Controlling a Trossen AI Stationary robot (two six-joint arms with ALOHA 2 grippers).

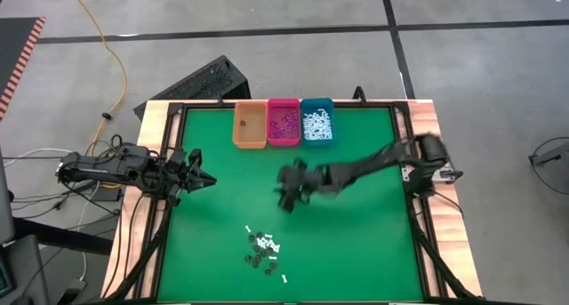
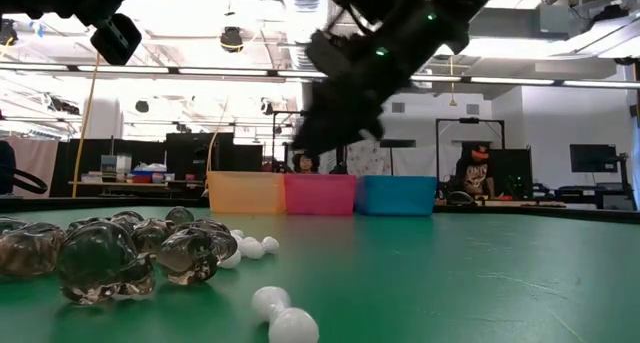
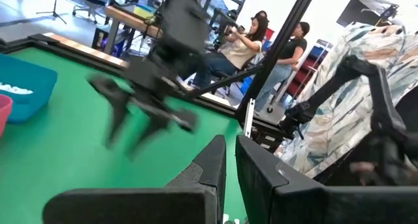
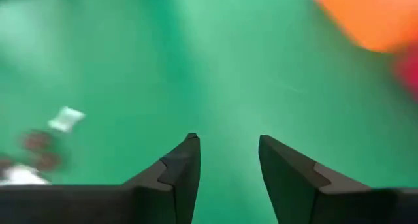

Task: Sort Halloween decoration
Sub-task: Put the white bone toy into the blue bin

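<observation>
The right claw (image 1: 286,191) hangs released and empty over the green felt surface (image 1: 356,243), between the orange rectangular plastic bin (image 1: 249,125) and the heap of tiny white and dark plastic Halloween decoration pieces (image 1: 264,249), which lies well apart from that bin. The left claw (image 1: 203,179) waits clenched, beside the surface's edge. Judged risk: descending onto the packed heap may scatter neighbours or pinch several mixed colours together.
</observation>
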